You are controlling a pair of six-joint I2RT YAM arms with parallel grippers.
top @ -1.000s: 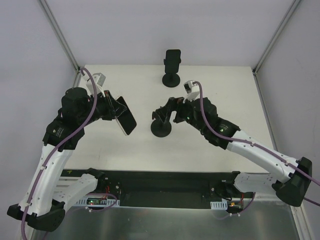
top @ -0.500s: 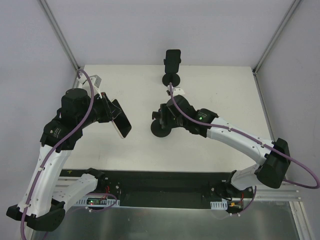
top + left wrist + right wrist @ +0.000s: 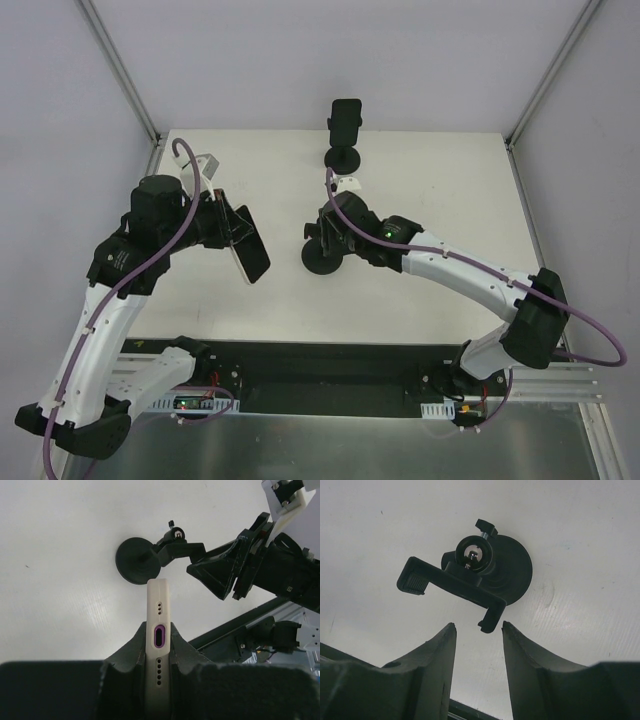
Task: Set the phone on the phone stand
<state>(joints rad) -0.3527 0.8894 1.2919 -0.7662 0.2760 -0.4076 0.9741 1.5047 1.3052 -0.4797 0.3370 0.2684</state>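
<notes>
A phone in a pale case, screen dark, is held tilted above the table's left half, and my left gripper is shut on it. The left wrist view has the phone's bottom edge clamped between the fingers, pointing toward the black phone stand. That stand sits mid-table on a round base. My right gripper hovers over it, open. In the right wrist view the stand's clamp arm lies just beyond my right gripper, its hooked end near the gap, untouched.
A second black stand at the table's back edge carries a dark phone. The white table is bounded by frame posts at the back corners. A black rail runs along the near edge by the arm bases.
My right gripper has turned and closed in over the mid-table stand, its jaws narrowing from wide. The left arm has shifted slightly, still holding the phone.
</notes>
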